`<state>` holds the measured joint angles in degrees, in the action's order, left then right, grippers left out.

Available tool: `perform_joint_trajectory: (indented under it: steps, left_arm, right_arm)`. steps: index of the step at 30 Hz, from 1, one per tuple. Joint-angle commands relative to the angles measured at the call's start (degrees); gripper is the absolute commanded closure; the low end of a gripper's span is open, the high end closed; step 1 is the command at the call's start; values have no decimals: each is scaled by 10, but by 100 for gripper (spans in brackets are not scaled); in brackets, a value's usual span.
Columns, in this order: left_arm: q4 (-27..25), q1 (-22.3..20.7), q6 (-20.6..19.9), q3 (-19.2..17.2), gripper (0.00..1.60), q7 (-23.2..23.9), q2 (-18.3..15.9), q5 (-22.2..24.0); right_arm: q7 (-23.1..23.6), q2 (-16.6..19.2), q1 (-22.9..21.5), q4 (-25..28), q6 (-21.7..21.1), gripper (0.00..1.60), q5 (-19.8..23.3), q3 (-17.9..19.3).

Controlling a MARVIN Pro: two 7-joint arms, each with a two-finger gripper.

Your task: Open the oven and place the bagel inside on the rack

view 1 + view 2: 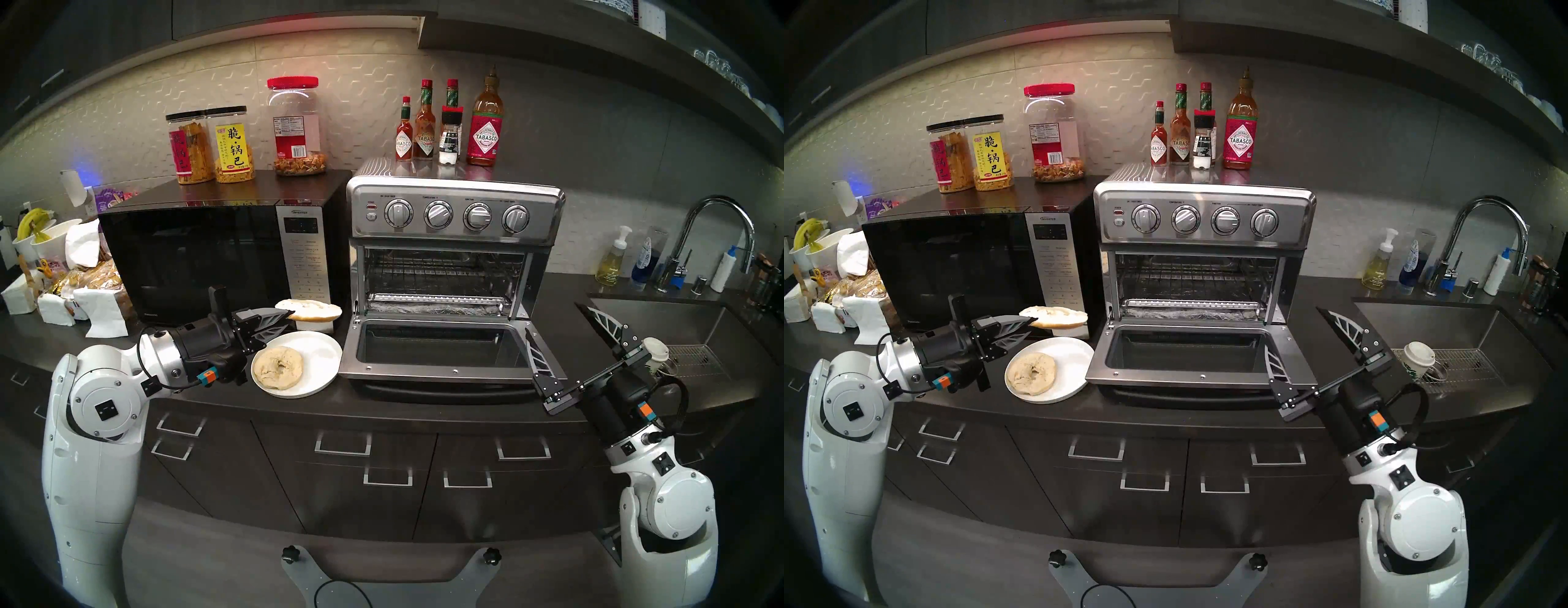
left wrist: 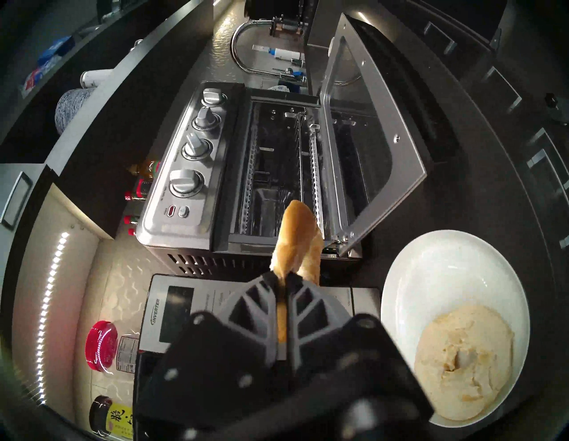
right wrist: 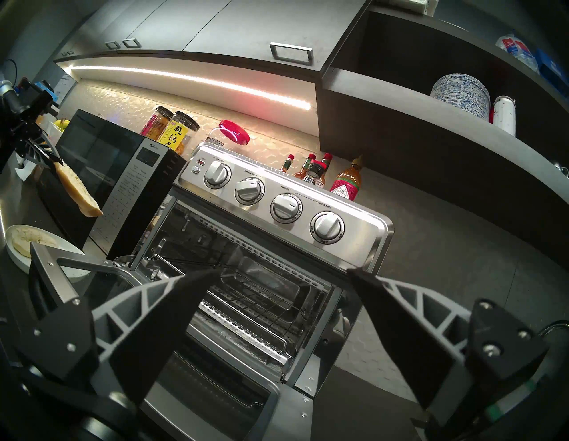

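Left gripper [image 1: 283, 319]: clamped on the edge of one bagel half [image 1: 312, 310], carried just ahead of its fingertips.
Right gripper [image 1: 564, 335]: jaws spread, empty.
Oven [image 1: 449, 271]: door down, beyond the held half.

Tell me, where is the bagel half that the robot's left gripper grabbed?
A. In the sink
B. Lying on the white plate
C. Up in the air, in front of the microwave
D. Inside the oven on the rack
C: the left gripper pinches one bagel half above the counter before the microwave; the other half lies on the plate.
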<state>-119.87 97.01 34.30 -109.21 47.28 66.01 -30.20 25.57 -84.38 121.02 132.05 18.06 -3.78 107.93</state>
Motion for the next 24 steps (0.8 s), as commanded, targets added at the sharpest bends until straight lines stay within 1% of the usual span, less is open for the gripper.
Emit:
perform_joint_trajectory:
  steps: [1, 13, 16, 20, 24]
  left_arm:
    - [-11, -36, -15, 14, 158, -9, 7, -8]
    - [-6, -68, -32, 54, 160, -14, 21, -32]
    - [-8, -69, -33, 65, 160, -15, 25, -36]
    - [-9, -69, -35, 69, 160, -18, 30, -39]
    - [-7, -77, -41, 81, 160, -16, 33, -46]
  right_arm:
    - [1, 1, -1, 12, 3, 0, 3, 0]
    - [1, 1, -1, 12, 3, 0, 3, 0]
    - [1, 1, -1, 12, 3, 0, 3, 0]
    - [1, 1, -1, 12, 3, 0, 3, 0]
    - [1, 1, -1, 12, 3, 0, 3, 0]
